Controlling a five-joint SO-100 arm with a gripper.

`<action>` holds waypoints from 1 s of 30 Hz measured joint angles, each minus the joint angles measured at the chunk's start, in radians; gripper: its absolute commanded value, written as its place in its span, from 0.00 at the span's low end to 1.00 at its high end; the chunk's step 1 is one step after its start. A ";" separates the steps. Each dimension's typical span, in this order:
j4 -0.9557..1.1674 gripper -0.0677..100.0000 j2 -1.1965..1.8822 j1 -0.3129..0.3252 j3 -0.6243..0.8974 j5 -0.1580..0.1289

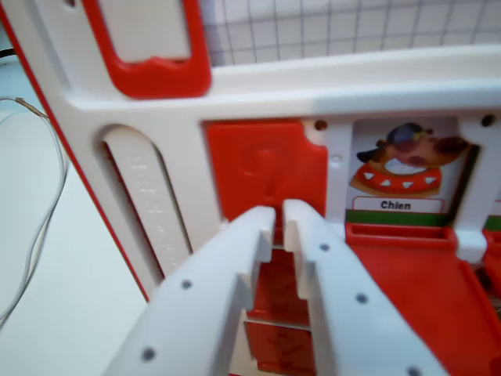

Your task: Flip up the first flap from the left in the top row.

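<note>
Item one: a white plastic toy board [258,90] with red trim, filling most of the wrist view. We note a red-rimmed handle opening [149,47] at upper left and a ribbed slot [149,204] down its left edge.

Item two: the red flap [262,168], closed and flat in the window just under the board's top rail, first from the wrist view's left. It sits at the middle of the frame, directly ahead of the pincer tips. We judge it light, rigid moulded plastic, smooth and somewhat slippery, hinged along one edge; which edge we cannot tell. Its free edge, whichever that is, looks the likeliest place to catch and lever it.

Item three: the neighbouring window to the right, already uncovered, showing a dog picture [403,160] labelled "Chien". Its own red flap [415,274] lies folded down below.

Item four: the pincer [279,211], white, with its two fingers nearly pressed together, only a narrow gap between the tips. It pinches nothing that we can see; the tips rest at or just against the flap's lower part.

Item five: a thin wire [39,196] looping over the pale table [55,313] at left.
</note>
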 measured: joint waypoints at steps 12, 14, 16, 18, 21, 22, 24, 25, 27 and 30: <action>0.319 0.01 0.179 0.000 -0.103 0.000; 0.382 0.01 0.282 0.000 -0.101 -0.006; 0.443 0.01 0.414 0.000 -0.061 -0.018; 0.518 0.01 0.563 0.000 0.008 -0.029; 0.614 0.01 0.811 0.000 0.172 -0.049; 0.649 0.01 0.902 0.000 0.239 -0.055; 0.718 0.01 1.086 0.000 0.373 -0.071; 0.741 0.01 1.173 0.000 0.440 -0.080; 0.787 0.01 1.353 0.012 0.565 -0.101; 0.854 0.01 1.583 0.067 0.701 -0.137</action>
